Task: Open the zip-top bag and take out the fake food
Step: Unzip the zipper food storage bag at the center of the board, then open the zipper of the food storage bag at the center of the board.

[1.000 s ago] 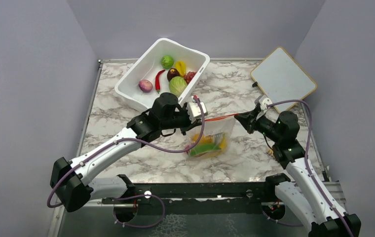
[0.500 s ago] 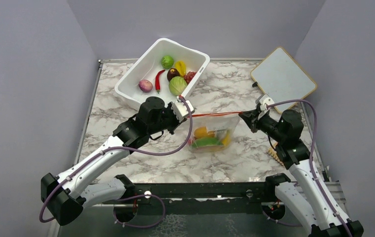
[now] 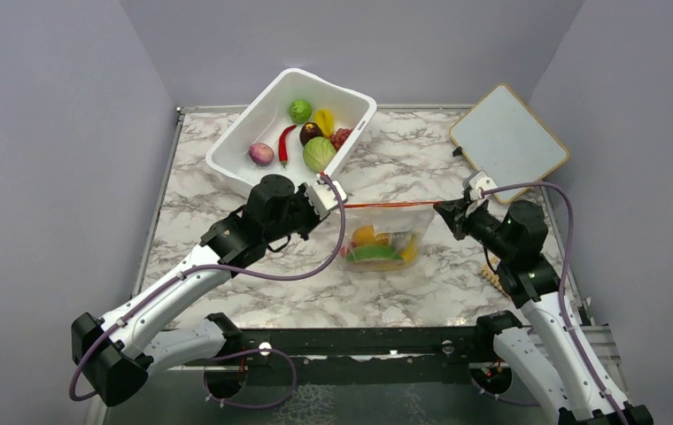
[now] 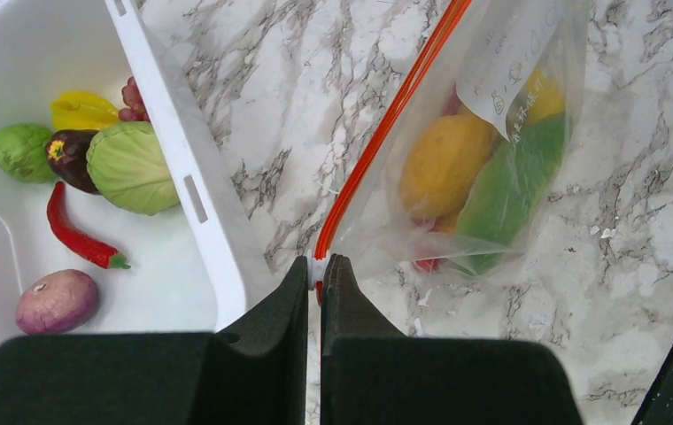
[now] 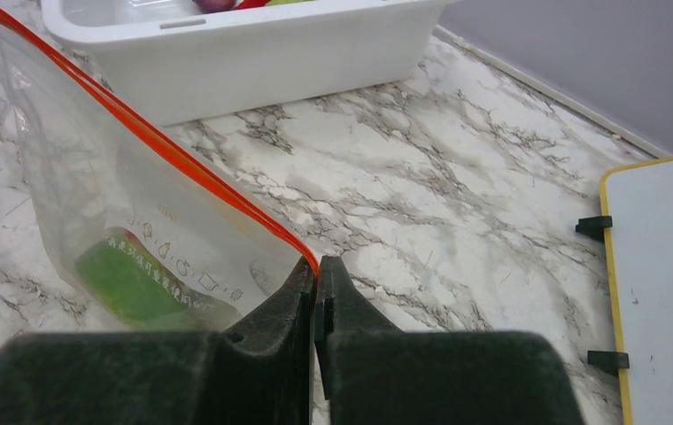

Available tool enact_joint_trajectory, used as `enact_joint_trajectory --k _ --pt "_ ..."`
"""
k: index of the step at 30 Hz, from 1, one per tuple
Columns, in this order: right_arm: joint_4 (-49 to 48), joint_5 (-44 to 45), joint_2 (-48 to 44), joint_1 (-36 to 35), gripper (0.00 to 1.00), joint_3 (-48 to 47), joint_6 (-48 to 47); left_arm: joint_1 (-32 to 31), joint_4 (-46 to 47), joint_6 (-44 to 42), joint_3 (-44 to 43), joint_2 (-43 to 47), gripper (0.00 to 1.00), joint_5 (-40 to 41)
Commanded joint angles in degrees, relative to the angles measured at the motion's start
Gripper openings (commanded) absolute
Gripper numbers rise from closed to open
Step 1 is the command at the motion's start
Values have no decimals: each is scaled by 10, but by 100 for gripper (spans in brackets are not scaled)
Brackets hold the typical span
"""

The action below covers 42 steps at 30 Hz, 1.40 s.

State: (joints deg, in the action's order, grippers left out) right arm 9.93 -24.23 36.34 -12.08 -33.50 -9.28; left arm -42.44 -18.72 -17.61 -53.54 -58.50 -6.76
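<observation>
The clear zip-top bag (image 3: 388, 232) hangs over the marble between both arms, its orange-red zip strip (image 3: 390, 204) pulled taut. My left gripper (image 3: 336, 198) (image 4: 318, 268) is shut on the white slider at the strip's left end. My right gripper (image 3: 444, 211) (image 5: 315, 268) is shut on the bag's corner at the strip's right end. The fake food lies inside the bag: an orange round fruit (image 3: 364, 235) (image 4: 444, 164), a green piece (image 3: 371, 254) (image 4: 510, 181), a yellow piece (image 3: 408, 251) and a small red bit (image 4: 426, 263).
The white tub (image 3: 227, 164) stands just left of and behind my left gripper, holding a cabbage (image 3: 319, 154), a red chilli, an onion and other vegetables. A white board with a yellow edge (image 3: 508, 133) lies at the back right. A small tan object (image 3: 491, 276) sits by the right arm.
My left gripper has moved left toward the tub with the slider. The right gripper has shifted slightly right. The strip is stretched longer and straighter, and the bag hangs squarer.
</observation>
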Motion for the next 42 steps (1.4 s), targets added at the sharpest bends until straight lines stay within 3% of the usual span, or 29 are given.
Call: enact_joint_trajectory --k 1,5,10,14,24,32,42 --pt "2 72 -17 6 1 -16 -2 11 -35 -7 -2 7 0 62" --pt "11 65 -17 6 1 -21 -3 11 -33 -8 -9 2 0 50" --pt "29 -44 -6 6 6 -37 -19 11 -20 -6 -9 4 0 0" --pt "37 -78 5 6 8 -43 -27 11 -13 -7 -10 2 0 -21" --pt "109 -205 43 6 53 -146 -63 11 -3 -17 -17 -2 0 -61" --pt "106 -308 156 6 53 -224 -12 11 1 -18 -24 -6 0 -75" --pt "193 -285 266 -4 49 -289 -94 11 0 -14 -24 -1 0 -87"
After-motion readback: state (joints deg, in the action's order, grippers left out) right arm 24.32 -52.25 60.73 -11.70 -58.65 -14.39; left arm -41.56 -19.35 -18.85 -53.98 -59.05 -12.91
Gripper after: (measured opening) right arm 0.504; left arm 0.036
